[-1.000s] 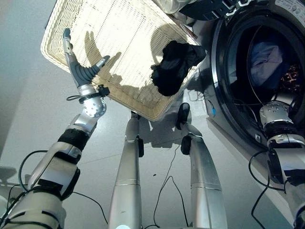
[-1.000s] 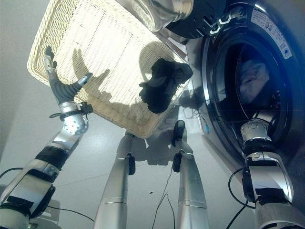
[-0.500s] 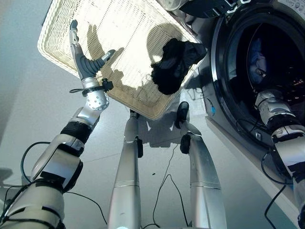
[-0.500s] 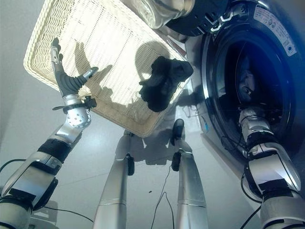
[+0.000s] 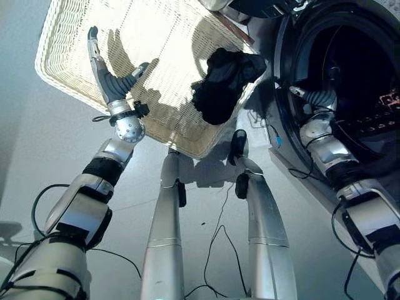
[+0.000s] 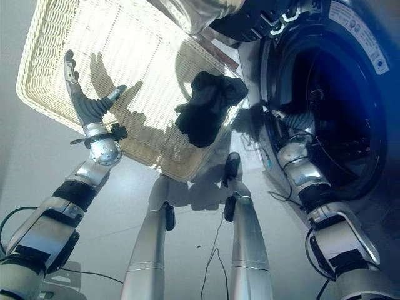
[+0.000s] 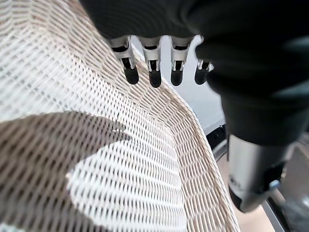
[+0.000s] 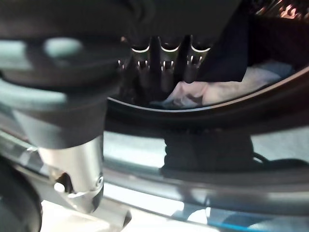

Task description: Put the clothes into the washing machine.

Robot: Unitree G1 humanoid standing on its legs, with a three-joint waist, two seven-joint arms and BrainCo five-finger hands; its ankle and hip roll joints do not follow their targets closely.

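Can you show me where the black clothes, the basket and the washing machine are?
black clothes [image 5: 222, 84], left eye view, middle of the bundle.
basket [image 5: 75, 99], left eye view, its woven near rim.
washing machine [image 6: 375, 94], right eye view, the round door frame.

one wicker basket, one black garment, one washing machine

R hand fingers – hidden in drum

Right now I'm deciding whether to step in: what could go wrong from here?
The black garment lies at the wicker basket edge nearest the washing machine, so a careless grab might spill it onto the floor. The right hand at the drum opening could catch the door rim. The left hand hovers open.
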